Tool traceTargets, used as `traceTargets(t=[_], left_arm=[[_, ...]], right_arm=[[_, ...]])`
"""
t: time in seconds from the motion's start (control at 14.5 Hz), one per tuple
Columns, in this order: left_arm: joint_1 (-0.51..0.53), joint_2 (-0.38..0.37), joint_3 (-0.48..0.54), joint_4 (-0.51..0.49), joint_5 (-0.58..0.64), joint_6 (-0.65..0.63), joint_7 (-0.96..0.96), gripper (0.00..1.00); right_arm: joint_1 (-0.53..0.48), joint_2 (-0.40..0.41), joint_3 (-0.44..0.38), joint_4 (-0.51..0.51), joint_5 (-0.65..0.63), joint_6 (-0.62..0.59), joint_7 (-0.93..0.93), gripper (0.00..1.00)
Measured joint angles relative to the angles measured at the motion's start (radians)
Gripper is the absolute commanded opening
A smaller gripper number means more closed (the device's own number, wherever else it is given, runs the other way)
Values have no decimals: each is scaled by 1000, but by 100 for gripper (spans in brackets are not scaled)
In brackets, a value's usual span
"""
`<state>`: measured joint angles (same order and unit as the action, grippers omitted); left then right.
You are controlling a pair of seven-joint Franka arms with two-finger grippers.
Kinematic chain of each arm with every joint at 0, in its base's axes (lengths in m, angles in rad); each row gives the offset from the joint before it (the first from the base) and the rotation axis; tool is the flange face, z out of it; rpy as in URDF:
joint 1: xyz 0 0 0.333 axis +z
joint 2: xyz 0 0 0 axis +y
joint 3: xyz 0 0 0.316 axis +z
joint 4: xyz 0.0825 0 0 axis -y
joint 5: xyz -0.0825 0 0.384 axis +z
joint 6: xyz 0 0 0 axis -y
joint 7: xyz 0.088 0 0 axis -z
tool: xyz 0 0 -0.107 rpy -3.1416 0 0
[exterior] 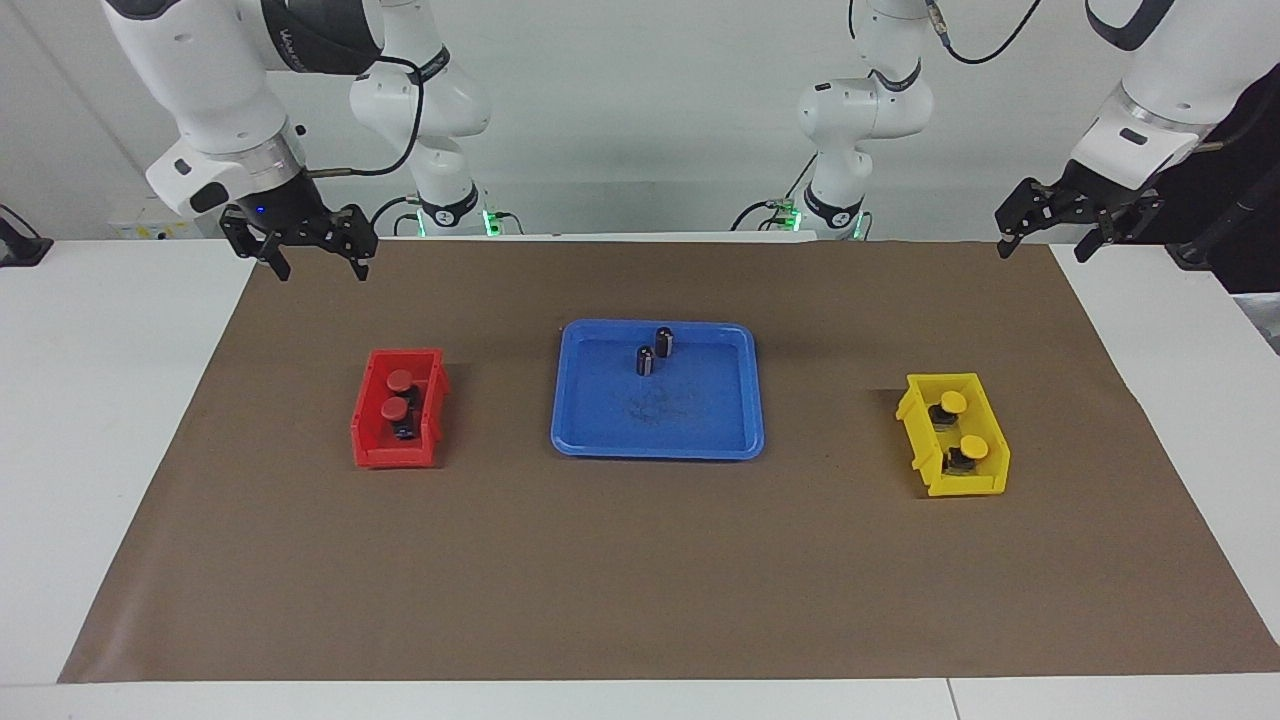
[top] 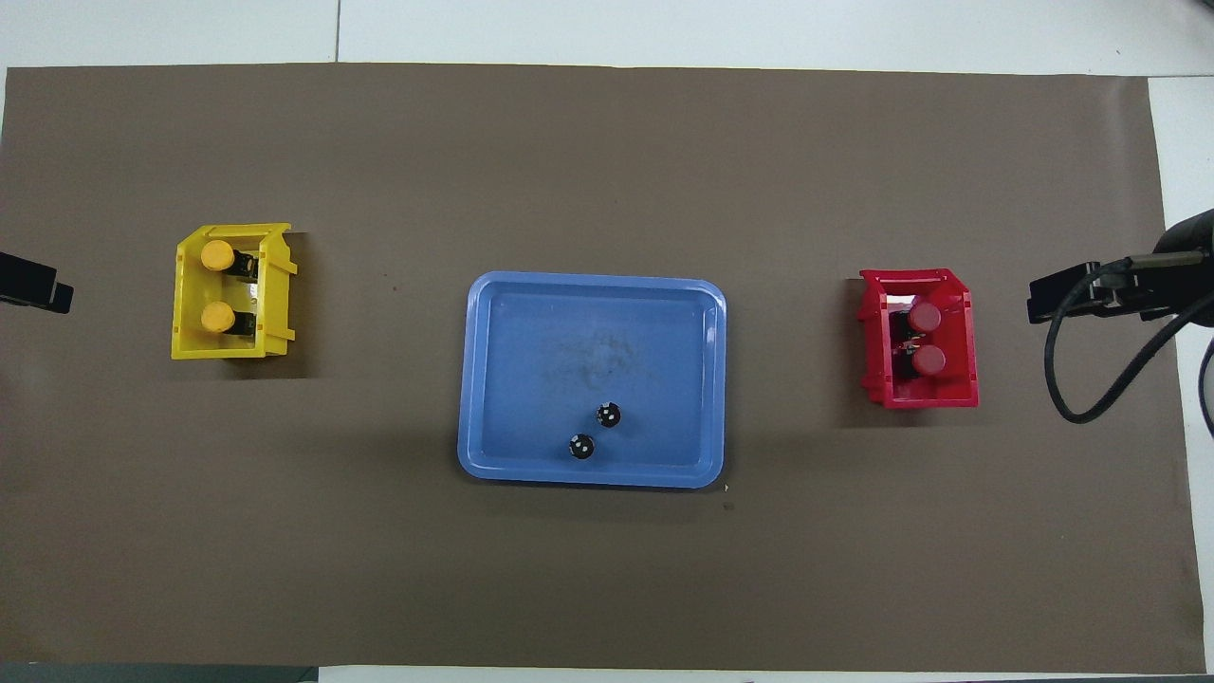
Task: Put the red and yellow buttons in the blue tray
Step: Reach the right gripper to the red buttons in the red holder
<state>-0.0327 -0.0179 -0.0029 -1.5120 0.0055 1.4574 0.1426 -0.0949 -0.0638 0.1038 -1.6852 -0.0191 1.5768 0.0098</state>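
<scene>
Two red buttons [exterior: 401, 380] [exterior: 395, 408] lie in a small red bin [exterior: 395, 455], also seen in the overhead view [top: 925, 316] [top: 928, 359]. Two yellow buttons [exterior: 953, 402] [exterior: 974, 447] lie in a small yellow bin [exterior: 965, 487], also seen in the overhead view [top: 217, 254] [top: 218, 316]. The blue tray [exterior: 660, 420] [top: 569, 351] sits between the bins at the mat's middle. My right gripper [exterior: 322, 268] hangs open and empty over the mat's short edge by the red bin, at the right arm's end. My left gripper [exterior: 1045, 248] hangs open and empty near the mat's short edge by the yellow bin at the left arm's end. Both arms wait.
Two dark capless cylinders [exterior: 664, 341] [exterior: 646, 360] stand upright in the tray, in the part nearer to the robots; they also show in the overhead view [top: 608, 415] [top: 581, 446]. A brown mat [exterior: 640, 580] covers the white table. The red bin [top: 920, 398] and yellow bin [top: 228, 351] sit near opposite ends.
</scene>
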Motion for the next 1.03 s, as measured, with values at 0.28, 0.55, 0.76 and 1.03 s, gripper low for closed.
traceTargets(t=[0.28,0.55,0.76,1.03], left_arm=[[0,0,0,0,0,0,0,100],[0,0,0,0,0,0,0,100],[0,0,0,0,0,0,0,100],[0,0,0,0,0,0,0,100]], right_arm=[[0,0,0,0,0,0,0,99],[0,1,-1,0,0,19,0,99],[0,5,0,0,0,50,0,99],[0,6,0,0,0,61,0,99]])
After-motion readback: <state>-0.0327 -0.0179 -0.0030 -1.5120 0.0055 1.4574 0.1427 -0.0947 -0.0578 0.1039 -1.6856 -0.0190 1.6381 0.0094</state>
